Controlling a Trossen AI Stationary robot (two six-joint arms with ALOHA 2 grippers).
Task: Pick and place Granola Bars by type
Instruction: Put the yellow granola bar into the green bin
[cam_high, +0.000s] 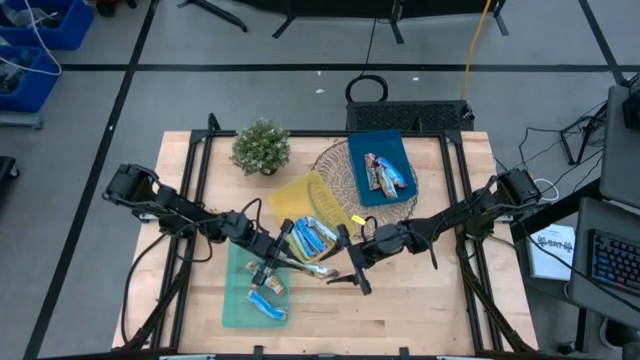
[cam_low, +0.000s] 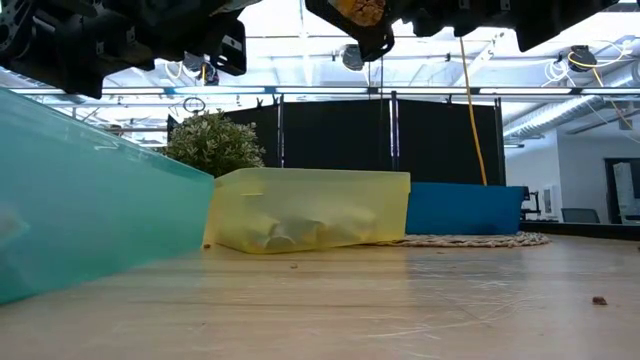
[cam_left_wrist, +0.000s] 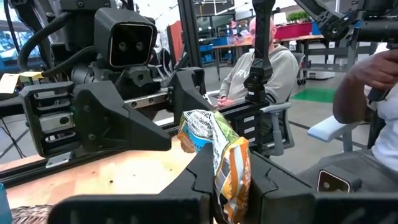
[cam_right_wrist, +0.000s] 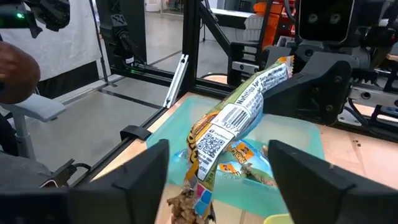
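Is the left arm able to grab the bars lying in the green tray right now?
Probably not yet: the left gripper is shut on a gold-brown bar. The bars in the green tray lie uncovered right below it.

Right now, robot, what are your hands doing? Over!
Left hand shut on a gold-brown granola bar, above the green tray. Right hand open, facing the same bar. Nothing in the way. Over.
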